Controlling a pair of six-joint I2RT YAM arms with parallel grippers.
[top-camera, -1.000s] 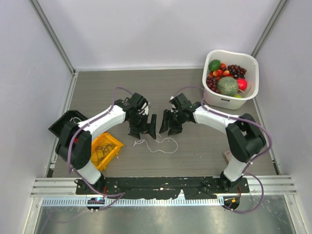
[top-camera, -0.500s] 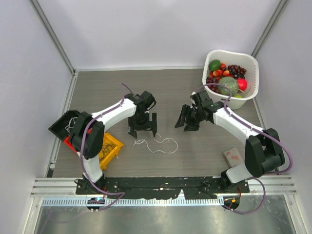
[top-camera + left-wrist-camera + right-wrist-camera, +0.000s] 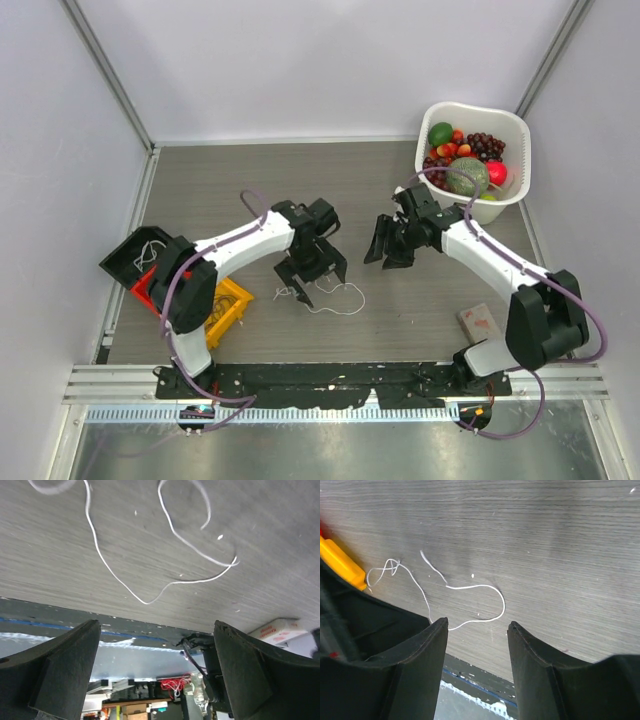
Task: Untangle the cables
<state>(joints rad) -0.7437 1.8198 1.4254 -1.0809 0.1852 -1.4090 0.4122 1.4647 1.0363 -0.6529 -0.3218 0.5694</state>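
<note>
Cable (image 3: 465, 586), a single white one, lies loose on the table (image 3: 200, 180); left claw (image 3: 314, 281) and right claw (image 3: 386, 252) both gape empty.

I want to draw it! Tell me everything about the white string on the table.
The white cable is a thin, bendy strand. It lies flat on the grey table in loose wiggly curves, with a small tangle at one end near the yellow bin. Nothing grips it; only the table seems to touch it.

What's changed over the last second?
The right gripper swung out to its right, toward the fruit basket. The left gripper turned and moved toward the middle of the table, over the white cable. Both open, holding nothing. Cable and basket stayed put.
</note>
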